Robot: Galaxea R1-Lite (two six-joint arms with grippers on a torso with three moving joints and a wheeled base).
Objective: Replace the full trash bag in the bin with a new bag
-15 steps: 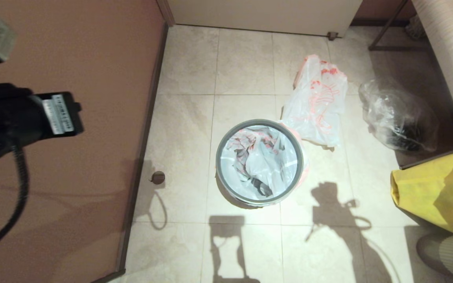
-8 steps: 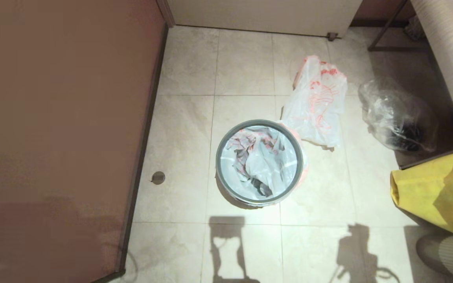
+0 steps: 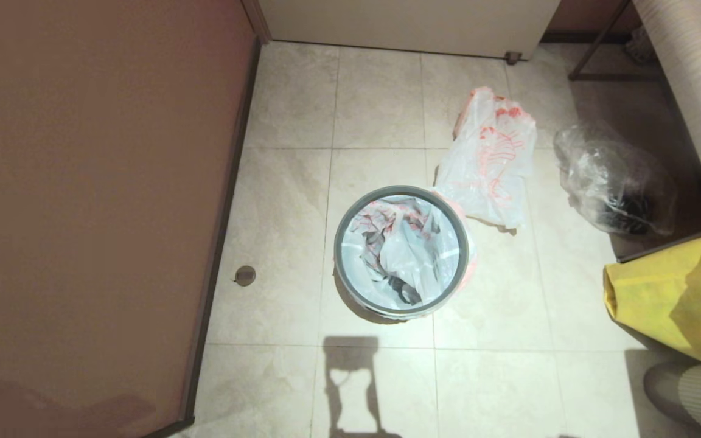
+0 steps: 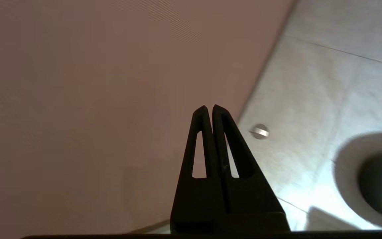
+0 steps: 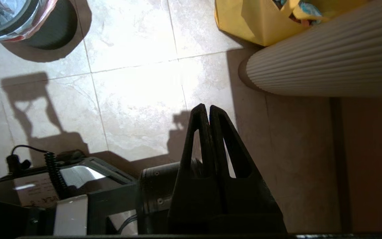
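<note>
Left gripper (image 4: 209, 107), black tapered fingers pressed together, hangs beside a smooth brown wall. Ahead to its right stands the round grey-rimmed bin (image 3: 401, 252), lined with crinkled white plastic. A flat, red-printed white plastic bag (image 3: 491, 165) lies beyond it. Right gripper (image 5: 208, 106), likewise closed, hovers over glossy tiles.

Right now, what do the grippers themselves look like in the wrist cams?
The left gripper and the right gripper look identical: matte black, each with two long fingers tapering to a point, each finger pierced by a narrow slot. No markings or cables show on either gripper.
</note>
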